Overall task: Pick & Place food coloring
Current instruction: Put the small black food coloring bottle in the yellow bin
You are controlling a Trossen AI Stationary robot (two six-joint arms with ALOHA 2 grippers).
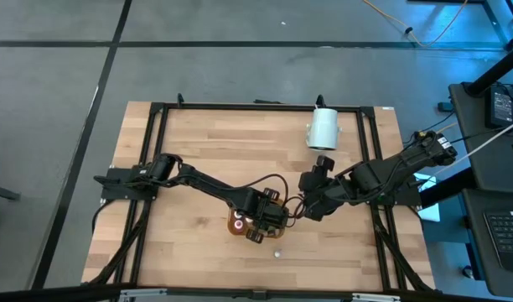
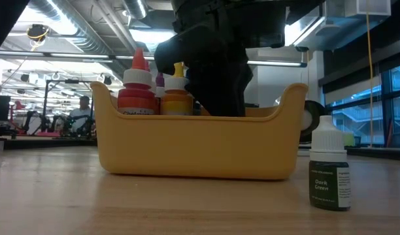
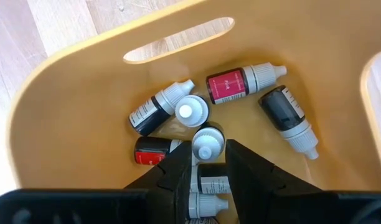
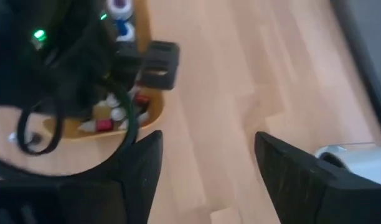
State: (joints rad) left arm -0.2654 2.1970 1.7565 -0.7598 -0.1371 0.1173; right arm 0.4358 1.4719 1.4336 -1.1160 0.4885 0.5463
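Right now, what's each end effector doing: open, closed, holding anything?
Left end effector: inside the orange tray, fingers close around a white-capped bottle; firm grip unclear.
Right end effector: open, empty, above the table.

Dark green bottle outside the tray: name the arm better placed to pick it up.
Probably the right. The right hand is open and empty beside the tray, while the left hand is down inside it around a white-capped bottle. The dark green bottle stands upright on the table.

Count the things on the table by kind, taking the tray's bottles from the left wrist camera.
Tray: 1
White cylinder: 1
Bottle outside the tray: 1
Bottles in the tray, under the left gripper: 8, some partly hidden
Total: 11
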